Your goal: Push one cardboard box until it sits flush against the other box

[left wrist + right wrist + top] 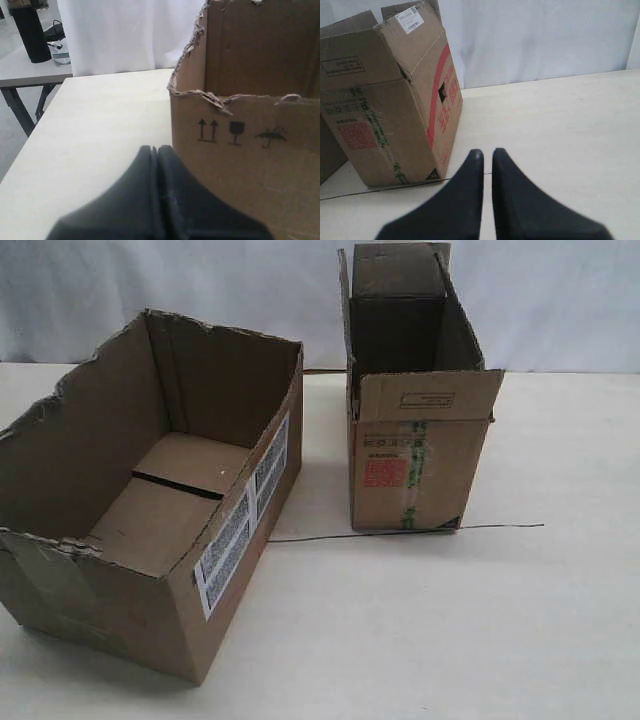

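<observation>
The wide cardboard box (90,440) with the torn rim stands open on the left of the table, its white labels on the side facing the other box. The other box (420,470), narrower and taller, stands to its right with a red-orange label and green tape on its front. A strip of bare table separates them. Neither gripper shows in the exterior view. My left gripper (157,148) is shut and empty, just off the corner of the wide box's (250,165) arrow-and-umbrella side. My right gripper (487,152) is shut to a thin slit, empty, and apart from the other box (385,110).
A thin dark wire (400,531) lies on the white table along the front foot of the taller box. A white curtain (560,290) closes the back. Beyond the table's edge stands a second table (30,75) with a black cylinder (30,30).
</observation>
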`<state>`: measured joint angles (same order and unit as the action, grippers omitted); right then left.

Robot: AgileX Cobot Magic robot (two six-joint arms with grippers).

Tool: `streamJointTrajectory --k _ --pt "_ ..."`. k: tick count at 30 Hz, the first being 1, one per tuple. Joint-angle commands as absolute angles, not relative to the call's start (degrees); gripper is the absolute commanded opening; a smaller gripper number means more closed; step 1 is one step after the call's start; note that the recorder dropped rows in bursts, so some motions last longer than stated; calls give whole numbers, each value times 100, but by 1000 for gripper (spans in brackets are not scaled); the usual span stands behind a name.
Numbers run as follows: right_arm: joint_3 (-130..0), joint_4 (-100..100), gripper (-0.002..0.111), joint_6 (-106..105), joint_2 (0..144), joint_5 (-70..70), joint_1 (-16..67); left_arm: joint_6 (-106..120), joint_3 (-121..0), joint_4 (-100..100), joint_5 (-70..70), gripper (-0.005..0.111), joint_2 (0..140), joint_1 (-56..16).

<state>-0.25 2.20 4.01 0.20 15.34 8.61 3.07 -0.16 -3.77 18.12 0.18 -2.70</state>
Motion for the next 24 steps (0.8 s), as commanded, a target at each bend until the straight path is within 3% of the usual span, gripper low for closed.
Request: streamJointTrajectory --k 1,11,24 --pt "0 235 5 342 0 1489 877 328 0 -395 1771 0 0 -270" --pt "0 235 5 342 0 1489 877 478 0 -807 1703 0 0 -270" --pt "0 235 5 342 0 1489 877 275 0 -1075 -471 0 0 -270"
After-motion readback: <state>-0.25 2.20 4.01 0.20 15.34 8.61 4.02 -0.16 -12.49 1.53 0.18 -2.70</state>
